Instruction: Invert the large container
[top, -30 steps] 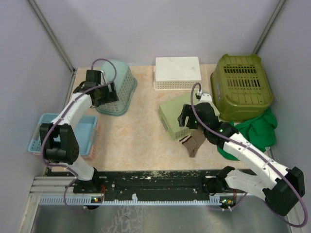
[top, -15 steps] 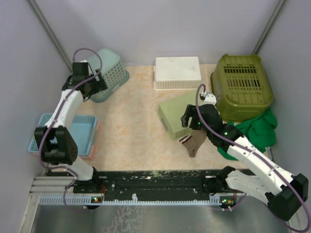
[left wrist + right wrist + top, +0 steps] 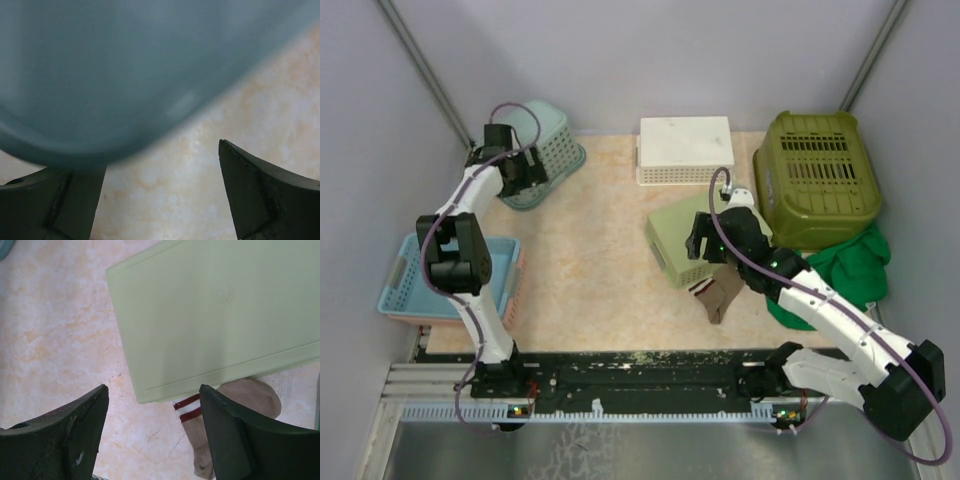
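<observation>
One beige marbled bench [image 3: 600,270] carries the job. The teal slatted plastic basket [image 3: 548,148], judged the large container, lies tipped well left of the white lidded box [image 3: 686,150], its long axis slanting away from that box. The wall is close behind it, with bare bench toward the box. The left jaws [image 3: 525,178] are spread wide and grip nothing, just at its near side. The right jaws [image 3: 708,245], less widely agape and empty, hang in front of the box, farther off.
</observation>
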`<state>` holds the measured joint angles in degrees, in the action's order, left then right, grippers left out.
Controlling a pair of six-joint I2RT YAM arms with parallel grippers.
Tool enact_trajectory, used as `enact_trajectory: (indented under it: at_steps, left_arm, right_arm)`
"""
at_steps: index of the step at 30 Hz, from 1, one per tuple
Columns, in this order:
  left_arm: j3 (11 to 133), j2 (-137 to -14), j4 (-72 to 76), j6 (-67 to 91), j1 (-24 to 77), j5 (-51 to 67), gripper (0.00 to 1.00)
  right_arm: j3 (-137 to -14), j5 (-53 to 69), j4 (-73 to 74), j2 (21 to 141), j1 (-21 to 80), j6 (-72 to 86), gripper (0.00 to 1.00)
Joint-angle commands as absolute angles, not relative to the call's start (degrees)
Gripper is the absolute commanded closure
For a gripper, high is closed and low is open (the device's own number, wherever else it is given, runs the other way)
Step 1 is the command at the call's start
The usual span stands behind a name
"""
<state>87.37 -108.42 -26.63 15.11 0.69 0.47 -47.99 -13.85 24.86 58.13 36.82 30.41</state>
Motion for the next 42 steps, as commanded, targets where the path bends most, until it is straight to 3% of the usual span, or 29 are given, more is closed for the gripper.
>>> enact_trajectory:
  at_steps: [1, 5, 15, 24, 34, 40, 42]
  left_arm:
    - [102.9, -113.4, -31.8, 14.0, -4.0, 1.5, 0.03]
    - [104.0, -111.3, -36.0, 15.0, -3.4, 1.4, 0.00]
    - [72.1, -83.8, -36.4, 23.0, 0.6, -3.9, 0.01]
    - [60.9, -66.7, -42.5, 32.3, 1.4, -21.5, 0.00]
    - [59.3, -72.9, -40.9, 42.5, -1.2, -29.0, 0.00]
    - [66.8, -83.7, -48.1, 50.7, -5.4, -32.7, 0.11]
    - [67.9, -86.3, -49.1, 52.1, -6.6, -31.1, 0.19]
  right_arm:
    - [-52.0, -13.5, 21.8, 58.1, 36.3, 29.1, 0.27]
    - [-51.9, -13.7, 22.6, 57.8, 36.4, 29.3, 0.27]
    - [-52.8, -11.7, 21.4, 60.8, 36.4, 29.0, 0.27]
    - [-52.1, -8.9, 18.3, 63.9, 36.4, 28.4, 0.27]
    - [-49.5, -9.0, 18.1, 61.8, 36.3, 28.4, 0.27]
    - [-47.3, -10.9, 19.7, 58.5, 36.3, 28.4, 0.27]
    - [-46.7, -11.2, 20.1, 57.6, 36.3, 28.5, 0.27]
